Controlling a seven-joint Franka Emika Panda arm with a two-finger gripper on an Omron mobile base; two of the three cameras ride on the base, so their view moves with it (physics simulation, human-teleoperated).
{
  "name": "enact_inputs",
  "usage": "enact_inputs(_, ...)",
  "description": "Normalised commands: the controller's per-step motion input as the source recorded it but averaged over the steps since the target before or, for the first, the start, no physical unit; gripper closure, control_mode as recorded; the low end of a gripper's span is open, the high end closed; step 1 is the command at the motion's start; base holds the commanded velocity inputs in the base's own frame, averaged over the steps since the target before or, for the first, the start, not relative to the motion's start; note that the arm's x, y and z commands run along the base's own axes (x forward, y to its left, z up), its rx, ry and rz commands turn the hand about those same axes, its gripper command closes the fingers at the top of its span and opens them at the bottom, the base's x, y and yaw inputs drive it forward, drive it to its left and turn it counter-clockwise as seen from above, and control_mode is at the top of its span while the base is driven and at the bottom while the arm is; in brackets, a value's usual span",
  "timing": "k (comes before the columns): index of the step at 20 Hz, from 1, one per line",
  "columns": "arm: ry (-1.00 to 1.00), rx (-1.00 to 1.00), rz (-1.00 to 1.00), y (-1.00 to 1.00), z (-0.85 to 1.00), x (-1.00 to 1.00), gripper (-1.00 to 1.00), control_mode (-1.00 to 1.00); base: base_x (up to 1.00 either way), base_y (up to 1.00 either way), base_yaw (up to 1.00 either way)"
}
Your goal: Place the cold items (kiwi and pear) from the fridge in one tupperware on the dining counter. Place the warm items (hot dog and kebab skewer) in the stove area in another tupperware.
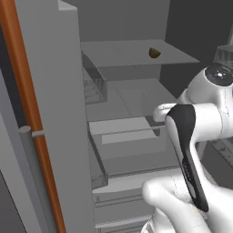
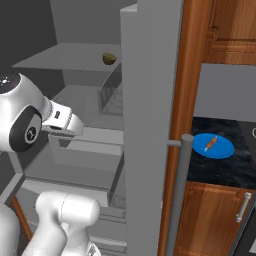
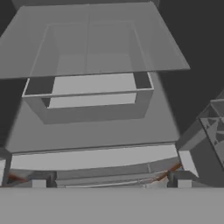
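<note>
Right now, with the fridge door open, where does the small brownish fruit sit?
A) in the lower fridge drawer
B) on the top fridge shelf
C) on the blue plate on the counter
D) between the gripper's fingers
B: the brownish fruit rests on the top shelf of the open fridge, also seen in the right base view, well above the drawer and apart from the arm.
</note>
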Motion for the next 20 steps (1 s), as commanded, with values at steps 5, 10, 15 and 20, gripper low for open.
enact_inputs(5, -0.13, 0.0, 0.0, 0.0, 0.66, 0.56, -1.0, -1.0, 0.0, 0.0, 0.0)
enact_inputs(10, -0.18, 0.07, -0.01, 0.0, 0.46, 0.52, -1.0, -1.0, 0.0, 0.0, 0.0)
enact_inputs(15, -0.25, 0.09, -0.01, -0.01, 0.48, 0.49, -1.0, -1.0, 0.0, 0.0, 0.0)
enact_inputs(20, -0.19, 0.01, -0.06, -0.05, 0.55, 0.53, -1.0, -1.0, 0.0, 0.0, 0.0)
